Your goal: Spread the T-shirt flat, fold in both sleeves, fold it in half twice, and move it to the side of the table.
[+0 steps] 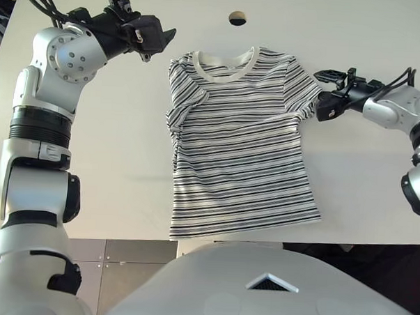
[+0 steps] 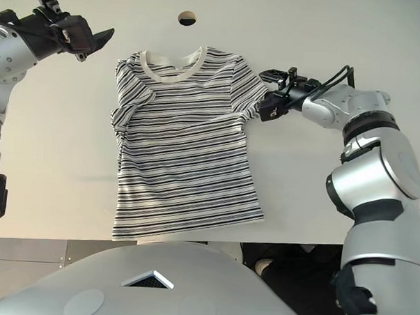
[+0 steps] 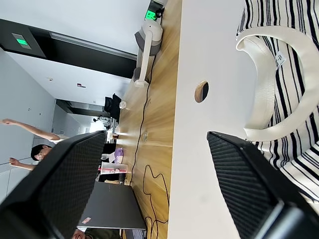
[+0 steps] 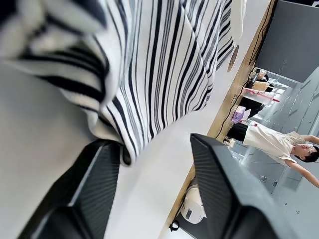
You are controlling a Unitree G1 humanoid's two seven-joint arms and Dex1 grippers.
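The black-and-white striped T-shirt (image 1: 238,145) lies flat on the white table (image 1: 105,167), cream collar (image 1: 224,64) at the far side and hem close to the front edge. Its sleeve on my left (image 1: 178,111) is tucked in over the body and wrinkled. The other sleeve (image 1: 300,85) lies spread outward. My right gripper (image 1: 323,93) is low at that sleeve's outer edge, open, with the sleeve's cloth (image 4: 114,139) hanging between its fingers (image 4: 89,194). My left gripper (image 1: 159,42) hovers open above the table, left of the collar, holding nothing.
A round cable hole (image 1: 238,18) sits in the table beyond the collar. Bare tabletop stretches on both sides of the shirt. The table's front edge (image 1: 123,236) runs just below the hem.
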